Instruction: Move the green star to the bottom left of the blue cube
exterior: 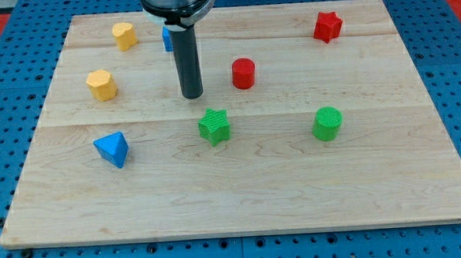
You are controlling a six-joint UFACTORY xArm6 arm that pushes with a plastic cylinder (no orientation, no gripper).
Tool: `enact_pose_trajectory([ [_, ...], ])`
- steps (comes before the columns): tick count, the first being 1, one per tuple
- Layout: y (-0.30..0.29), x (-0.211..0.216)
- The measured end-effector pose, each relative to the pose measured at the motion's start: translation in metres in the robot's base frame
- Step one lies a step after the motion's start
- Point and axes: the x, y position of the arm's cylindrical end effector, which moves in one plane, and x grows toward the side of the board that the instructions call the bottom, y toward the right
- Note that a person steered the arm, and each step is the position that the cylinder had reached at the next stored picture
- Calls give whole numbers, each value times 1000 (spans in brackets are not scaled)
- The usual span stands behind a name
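The green star (214, 126) lies near the middle of the wooden board (242, 199). The blue cube (166, 39) is at the view's top, mostly hidden behind my rod. My tip (192, 95) rests on the board just above and slightly left of the green star, with a small gap between them, and below the blue cube.
A red cylinder (243, 73) sits right of my tip. A red star (328, 26) is at top right, a green cylinder (327, 124) at right. Two yellow blocks (124, 35) (102, 84) are at top left, a blue pyramid-like block (111, 149) at left.
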Motion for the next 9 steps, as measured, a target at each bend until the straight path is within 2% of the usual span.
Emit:
enact_pose_trajectory([
  [1, 56, 0],
  [2, 86, 0],
  [7, 86, 69],
  [9, 82, 70],
])
